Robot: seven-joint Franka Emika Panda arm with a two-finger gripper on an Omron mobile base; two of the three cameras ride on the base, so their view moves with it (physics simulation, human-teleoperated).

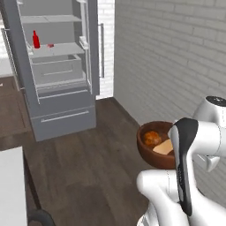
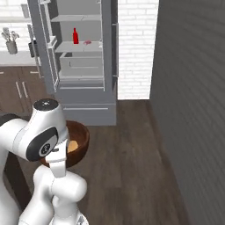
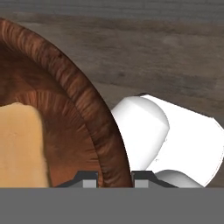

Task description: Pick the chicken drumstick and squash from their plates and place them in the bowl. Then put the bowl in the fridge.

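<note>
1. The tool (image 3: 114,183) is clamped on the rim of the bowl (image 3: 74,87): in the hand view one dark fingertip (image 3: 89,179) sits inside the wall and the other outside it, with the brown rim running between them.
2. The bowl (image 1: 150,152) hangs in the air above the floor (image 1: 88,163), held by the arm near the robot's own body. In the left base view it shows just left of the white forearm; in the right base view the bowl (image 2: 79,140) is partly hidden behind the arm's wrist and gripper.
3. Inside the bowl lie both foods. The drumstick (image 1: 152,138) rests toward the far left of the bowl, and the squash (image 1: 164,147) lies just beside it, on the right and nearer. In the hand view the squash (image 3: 19,144) is a pale tan block against the inner wall.
4. The fridge (image 1: 57,110) stands far ahead and to the left, well apart from the bowl, with its door (image 1: 93,44) open and white shelves and drawers showing.
5. On a middle shelf (image 1: 57,49) of the fridge stands a red bottle (image 1: 35,39), upright, with a small red item (image 1: 50,45) near it on the right.
6. A brick wall (image 1: 176,57) runs along the right side of the scene.
7. In the right base view a desk (image 2: 15,57) with dark cabinets sits far left, beside the fridge (image 2: 83,110).
</note>
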